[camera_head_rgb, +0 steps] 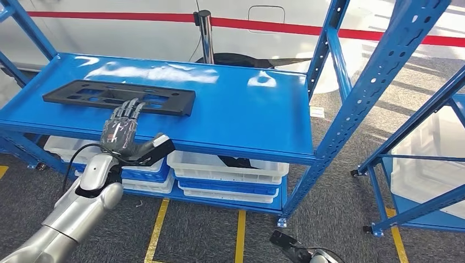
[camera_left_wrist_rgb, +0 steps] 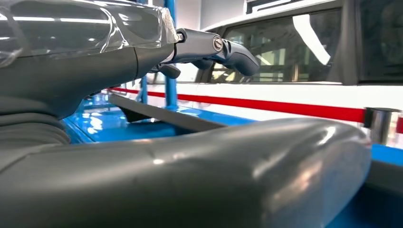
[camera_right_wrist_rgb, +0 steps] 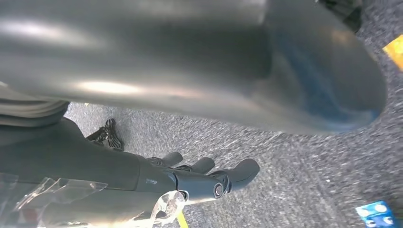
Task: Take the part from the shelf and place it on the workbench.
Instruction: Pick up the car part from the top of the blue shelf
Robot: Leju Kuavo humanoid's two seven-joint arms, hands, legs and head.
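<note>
The part (camera_head_rgb: pixel 118 97) is a long flat black plate with several cut-outs, lying on the left of the blue shelf (camera_head_rgb: pixel 247 115). My left hand (camera_head_rgb: pixel 122 131) reaches over the shelf's front edge; its spread fingers lie over the plate's near edge and its thumb juts out below the shelf lip. It holds nothing. In the left wrist view the fingers (camera_left_wrist_rgb: pixel 223 47) hover just above the dark plate (camera_left_wrist_rgb: pixel 161 116), with the thumb (camera_left_wrist_rgb: pixel 214 175) lower and closer. My right hand (camera_head_rgb: pixel 296 251) hangs low over the grey floor, and the right wrist view shows its fingers (camera_right_wrist_rgb: pixel 209 175) loosely extended and empty.
White and blue bins (camera_head_rgb: pixel 230 170) are stacked on the tier under the shelf. Slanted blue uprights (camera_head_rgb: pixel 378 76) frame its right end, and a second blue rack (camera_head_rgb: pixel 427 164) stands further right. Behind are a chrome post (camera_head_rgb: pixel 205 33) with a red barrier belt and a white vehicle (camera_head_rgb: pixel 137 22).
</note>
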